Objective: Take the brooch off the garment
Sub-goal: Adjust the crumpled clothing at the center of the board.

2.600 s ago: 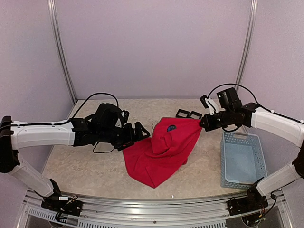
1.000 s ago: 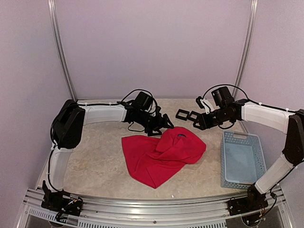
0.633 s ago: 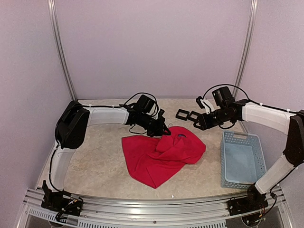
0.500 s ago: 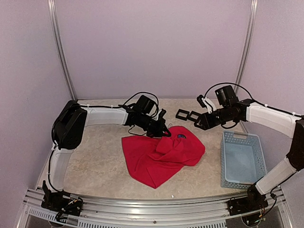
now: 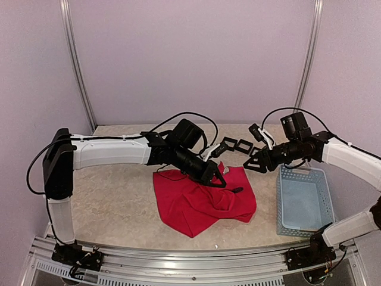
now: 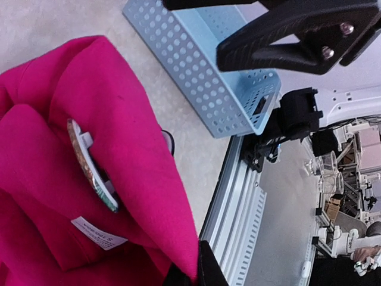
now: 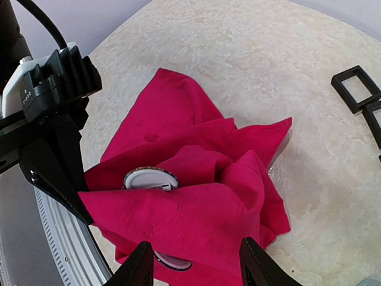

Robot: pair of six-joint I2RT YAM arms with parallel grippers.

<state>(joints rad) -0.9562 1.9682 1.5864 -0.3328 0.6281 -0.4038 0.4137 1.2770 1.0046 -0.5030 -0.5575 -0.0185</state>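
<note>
left end effector (image 5: 215, 177): pinching garment (image 5: 196, 205) fold | right end effector (image 5: 255, 164): parted, empty, near garment | brooch (image 6: 92, 167): on fold

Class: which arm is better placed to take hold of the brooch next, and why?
Right. The right gripper is open and empty, with the brooch exposed on the garment ahead of it. The left gripper is shut on a fold of that garment, likely steadying it.
</note>
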